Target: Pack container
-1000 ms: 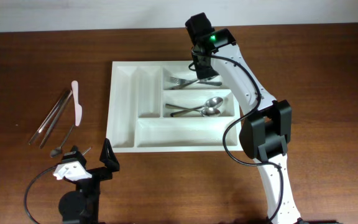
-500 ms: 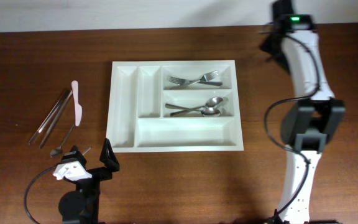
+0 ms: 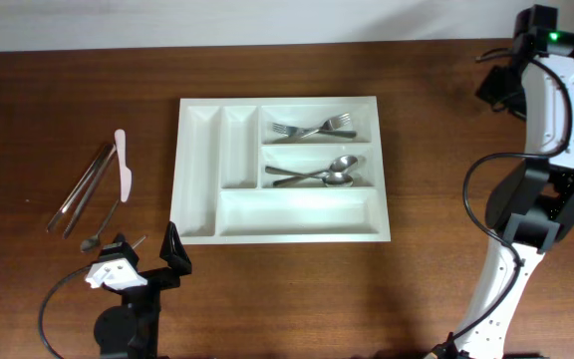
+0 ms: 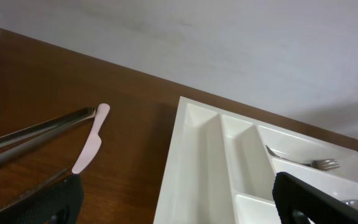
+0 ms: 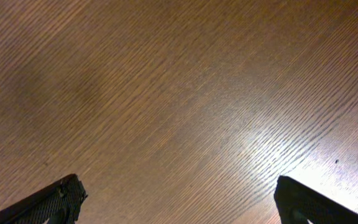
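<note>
Shows both pincers released and empty: left gripper (image 4: pixel 176 200) near the container (image 3: pixel 297 212) of forks (image 3: pixel 312 129) and spoons (image 3: pixel 323 177), right gripper (image 5: pixel 179 199) over table (image 5: pixel 166 93), well apart.

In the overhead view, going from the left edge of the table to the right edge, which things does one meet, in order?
long metal utensils → pink knife → white container → right hand
</note>
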`<control>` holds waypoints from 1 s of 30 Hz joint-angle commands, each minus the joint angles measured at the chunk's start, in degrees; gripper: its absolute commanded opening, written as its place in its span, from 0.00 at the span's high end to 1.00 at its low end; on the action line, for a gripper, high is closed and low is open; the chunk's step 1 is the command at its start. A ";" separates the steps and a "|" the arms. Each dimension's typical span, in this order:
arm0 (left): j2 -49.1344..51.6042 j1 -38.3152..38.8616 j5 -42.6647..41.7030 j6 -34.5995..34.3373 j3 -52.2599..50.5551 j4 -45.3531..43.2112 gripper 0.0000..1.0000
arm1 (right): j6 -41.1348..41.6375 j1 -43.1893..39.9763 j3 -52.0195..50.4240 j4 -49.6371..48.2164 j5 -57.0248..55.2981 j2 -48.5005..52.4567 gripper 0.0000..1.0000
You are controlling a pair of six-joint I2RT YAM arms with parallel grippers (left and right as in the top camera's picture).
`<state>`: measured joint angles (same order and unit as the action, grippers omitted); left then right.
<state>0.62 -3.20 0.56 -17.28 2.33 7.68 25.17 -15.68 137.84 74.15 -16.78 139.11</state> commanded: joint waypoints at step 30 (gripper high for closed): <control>45.83 -0.35 3.91 11.67 58.84 31.89 0.01 | -1.16 -0.09 1.07 0.00 1.77 -3.37 0.01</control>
<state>36.69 -3.20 1.83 -8.82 49.69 32.34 23.97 -15.88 137.84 74.15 -14.96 138.89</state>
